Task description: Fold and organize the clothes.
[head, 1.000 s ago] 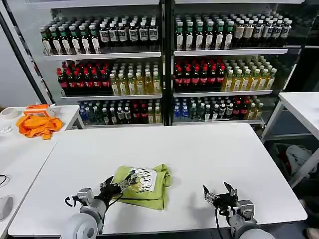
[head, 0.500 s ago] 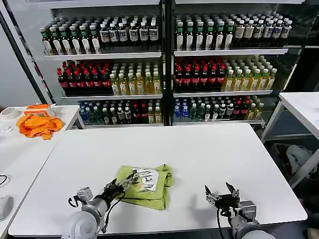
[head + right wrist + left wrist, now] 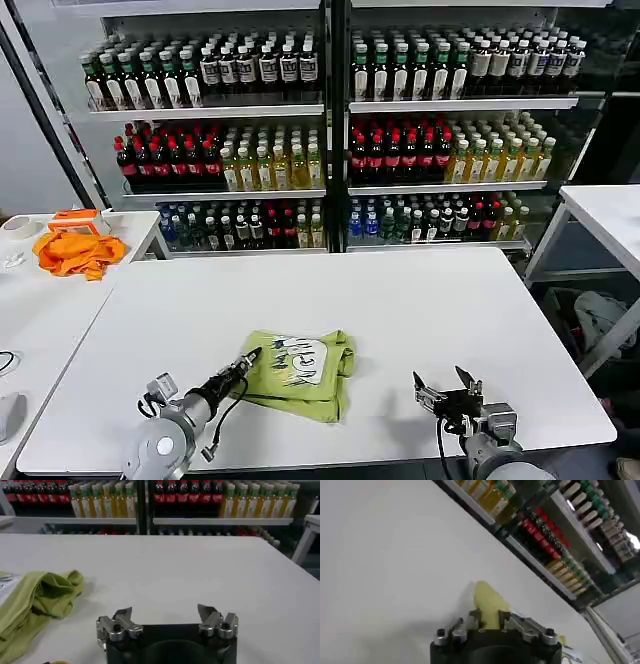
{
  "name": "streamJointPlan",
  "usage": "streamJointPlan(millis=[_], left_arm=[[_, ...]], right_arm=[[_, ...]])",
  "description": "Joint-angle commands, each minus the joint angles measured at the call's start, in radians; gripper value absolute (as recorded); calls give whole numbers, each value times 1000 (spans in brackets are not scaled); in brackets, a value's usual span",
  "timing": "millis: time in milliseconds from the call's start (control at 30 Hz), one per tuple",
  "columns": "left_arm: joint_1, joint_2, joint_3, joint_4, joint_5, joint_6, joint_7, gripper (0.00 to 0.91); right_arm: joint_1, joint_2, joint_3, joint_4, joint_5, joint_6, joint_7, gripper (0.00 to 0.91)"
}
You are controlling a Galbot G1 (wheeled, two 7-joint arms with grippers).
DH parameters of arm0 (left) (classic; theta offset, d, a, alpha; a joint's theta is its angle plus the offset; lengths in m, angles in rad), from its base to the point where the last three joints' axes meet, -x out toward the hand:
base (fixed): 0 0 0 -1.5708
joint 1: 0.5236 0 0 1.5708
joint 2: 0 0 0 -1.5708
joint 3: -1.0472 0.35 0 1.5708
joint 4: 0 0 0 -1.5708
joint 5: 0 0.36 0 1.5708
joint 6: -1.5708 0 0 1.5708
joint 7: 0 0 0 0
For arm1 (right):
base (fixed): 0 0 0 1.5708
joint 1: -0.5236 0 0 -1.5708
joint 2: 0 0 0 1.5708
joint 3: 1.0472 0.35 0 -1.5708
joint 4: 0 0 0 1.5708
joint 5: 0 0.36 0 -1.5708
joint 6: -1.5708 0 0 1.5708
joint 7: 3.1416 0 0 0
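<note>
The lime yellow-green T-shirt [image 3: 318,389] lies folded in a bundle on the white table [image 3: 400,300], white printed patch [image 3: 300,358] facing up. My left gripper [image 3: 248,358] is at the bundle's left edge, low over the table. In the left wrist view its fingers [image 3: 476,616] stand close together with a fold of the T-shirt [image 3: 489,602] pinched between them. My right gripper [image 3: 446,382] hovers open near the table's front right, well apart from the shirt. The right wrist view has the T-shirt [image 3: 35,605] off to one side of the right gripper [image 3: 165,612], nothing between its fingers.
Behind the table stand shelves of bottles [image 3: 330,130]. A side table on the left carries an orange cloth [image 3: 78,252] and a roll of tape [image 3: 17,227]. Another white table [image 3: 610,215] stands at the right. Bare tabletop stretches behind and right of the shirt.
My left gripper has reached farther right into the shirt's left edge and closed on the fabric. The bundle has slid a little to the right. The right gripper has barely moved.
</note>
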Motion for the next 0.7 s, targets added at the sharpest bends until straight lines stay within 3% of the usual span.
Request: streamJointPlan(millis=[33, 367, 567, 700], left_arm=[[-4, -13, -27, 10, -111, 9, 3, 30], [32, -13, -267, -93, -283, 45, -50, 20], [19, 164, -539, -142, -255, 47, -89, 20], [23, 287, -629, -178, -111, 51, -92, 20]], right_arm=[[3, -1, 0, -2, 2, -1, 0, 907], [3, 1, 6, 1, 4, -2, 2, 907], [8, 1, 12, 7, 9, 0, 1, 907], [10, 7, 4, 7, 7, 3, 0, 907]])
